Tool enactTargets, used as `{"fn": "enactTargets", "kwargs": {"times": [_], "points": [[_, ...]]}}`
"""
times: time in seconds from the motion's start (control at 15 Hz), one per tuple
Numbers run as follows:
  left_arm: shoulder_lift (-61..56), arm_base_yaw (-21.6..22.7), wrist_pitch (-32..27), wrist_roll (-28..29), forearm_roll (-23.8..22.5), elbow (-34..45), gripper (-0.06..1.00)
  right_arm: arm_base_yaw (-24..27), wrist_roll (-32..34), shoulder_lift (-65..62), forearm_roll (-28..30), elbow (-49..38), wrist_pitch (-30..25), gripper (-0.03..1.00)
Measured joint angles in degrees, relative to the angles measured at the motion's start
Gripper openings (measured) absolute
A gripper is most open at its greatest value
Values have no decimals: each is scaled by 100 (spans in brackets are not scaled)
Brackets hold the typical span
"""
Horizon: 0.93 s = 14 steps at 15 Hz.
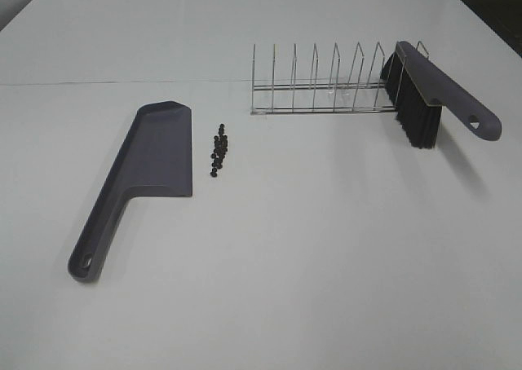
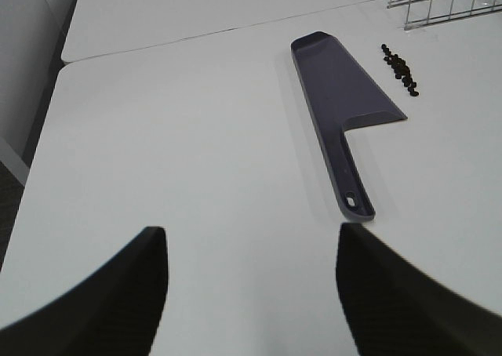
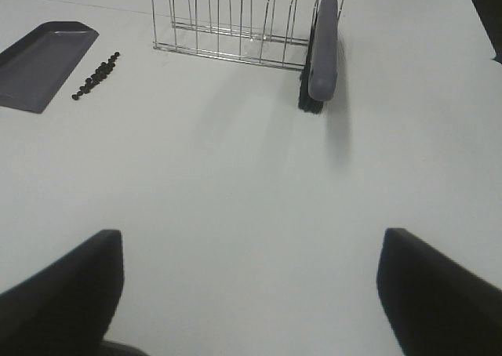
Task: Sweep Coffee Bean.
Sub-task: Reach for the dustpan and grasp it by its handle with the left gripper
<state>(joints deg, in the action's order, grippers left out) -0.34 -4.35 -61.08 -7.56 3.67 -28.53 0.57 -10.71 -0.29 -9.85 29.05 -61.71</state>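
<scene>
On the white worktop (image 1: 326,264) nothing of the sweeping has begun, as far as I can judge. The tiny dark brown oval coffee beans (image 1: 218,151) lie in a loose, narrow cluster on the bare surface. They are just beside the long edge of the flat grey-purple plastic dustpan (image 1: 147,170), and not one of them is on it. That edge looks like the pan's open lip, though I cannot be sure. The pan lies flat, with its long handle pointing back toward my left side.

The grey-handled brush (image 1: 424,93) with black bristles is propped at the right end of the thin silver wire rack (image 1: 318,85). It touches the rack, its bristles are down, and it is well apart from the beans. No one has it in hand.

My left pincer (image 2: 252,238) hangs above the bare worktop short of the dustpan's handle, with its fingers part open and nothing between them. My right pincer (image 3: 251,242) is likewise part open and empty, facing the brush from a distance.

So every step is left, by my reckoning. The right side has to fetch the brush off the rack. The left side has to take the dustpan's handle and steady the pan by the beans. Then the whole cluster has to be brushed across onto it, and the beans are small and round enough to roll and scatter under a careless stroke.
</scene>
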Motion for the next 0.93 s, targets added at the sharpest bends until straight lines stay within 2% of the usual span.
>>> {"fn": "enactTargets", "kwargs": {"times": [0.93], "points": [[0, 0, 0, 0, 0, 0, 57, 0, 0, 0, 0, 0, 0, 74]]}}
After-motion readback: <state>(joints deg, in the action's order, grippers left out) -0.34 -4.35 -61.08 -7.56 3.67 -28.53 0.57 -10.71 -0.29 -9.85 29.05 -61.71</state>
